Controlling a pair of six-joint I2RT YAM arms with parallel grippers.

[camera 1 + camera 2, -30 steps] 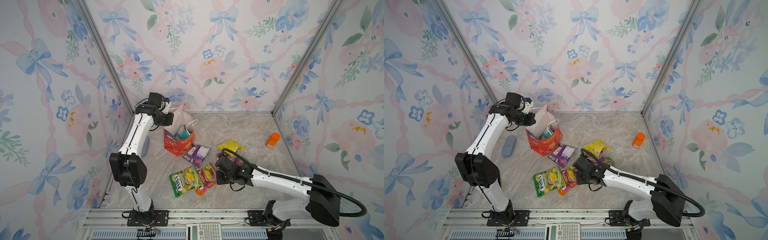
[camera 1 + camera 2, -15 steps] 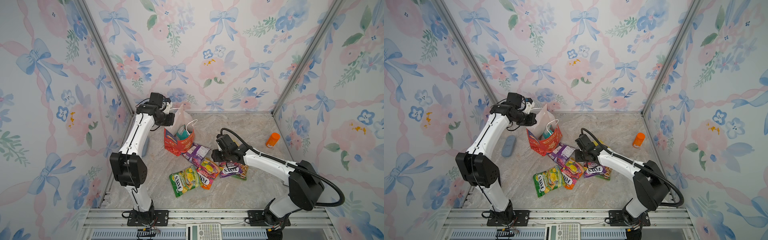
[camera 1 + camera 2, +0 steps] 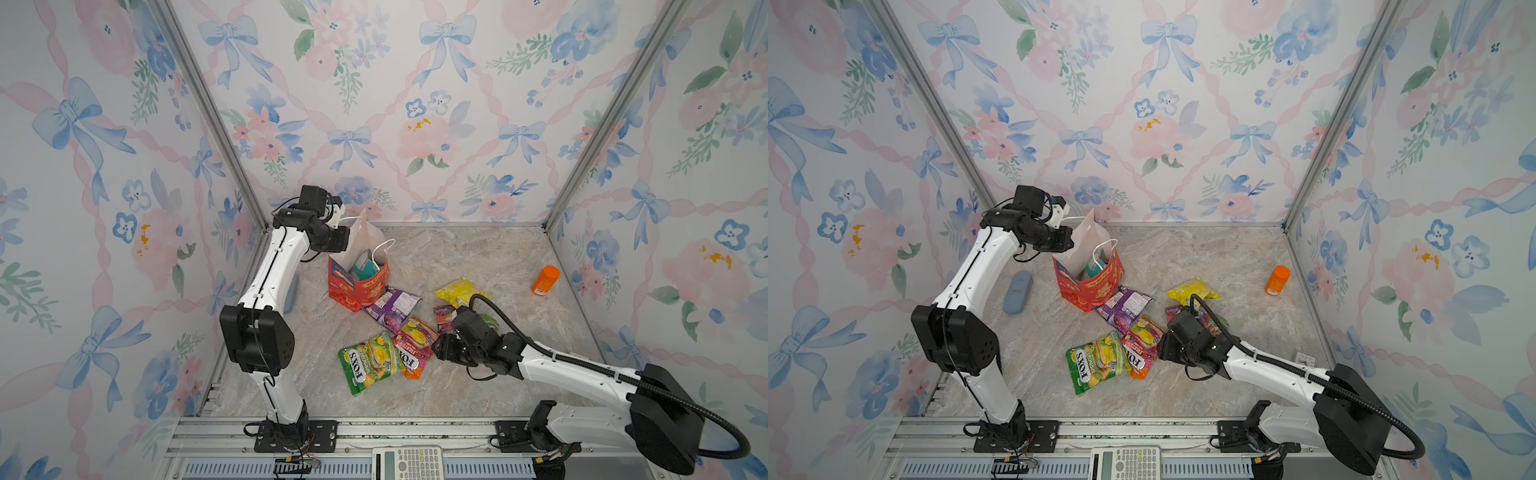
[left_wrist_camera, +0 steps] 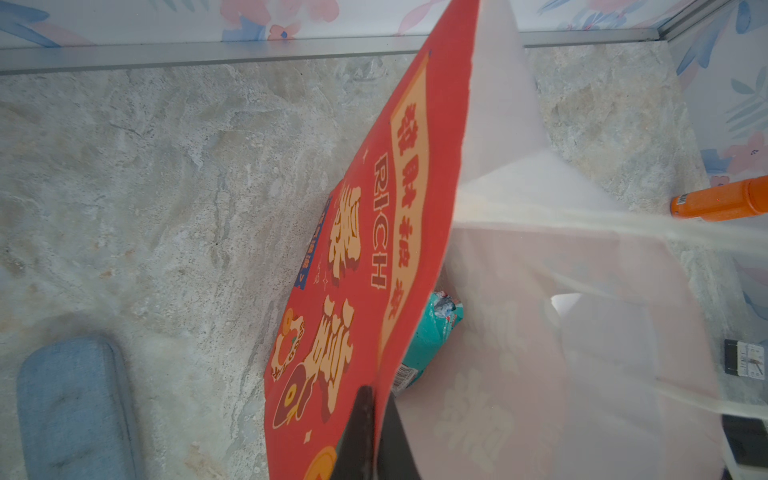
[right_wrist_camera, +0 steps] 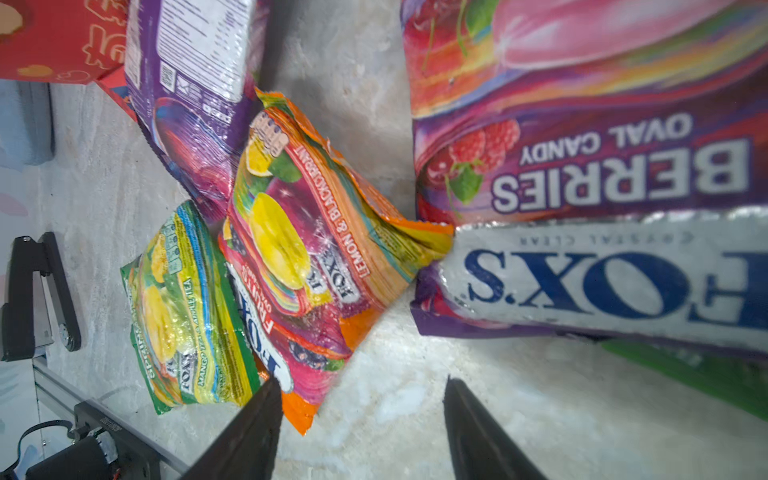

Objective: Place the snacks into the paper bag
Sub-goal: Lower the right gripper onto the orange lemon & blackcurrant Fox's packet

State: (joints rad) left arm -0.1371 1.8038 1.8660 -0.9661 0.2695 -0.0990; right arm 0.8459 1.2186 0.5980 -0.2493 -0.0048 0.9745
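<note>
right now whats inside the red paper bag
One teal snack packet sits inside the red paper bag, against its pale pink lining; the left wrist view shows it too. The bag's red front wall hides the bottom, so whether more packets lie beneath cannot be told.

Both top views: high front, angled down on whole surface. Left wrist: close against paper bag. Right wrist: low, close over snacks.

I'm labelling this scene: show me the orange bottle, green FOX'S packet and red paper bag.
orange bottle (image 3: 544, 282): in a top view, its side.
green FOX'S packet (image 3: 370, 364): in a top view, its printed face.
red paper bag (image 3: 360, 291): in a top view, its front wall.
</note>
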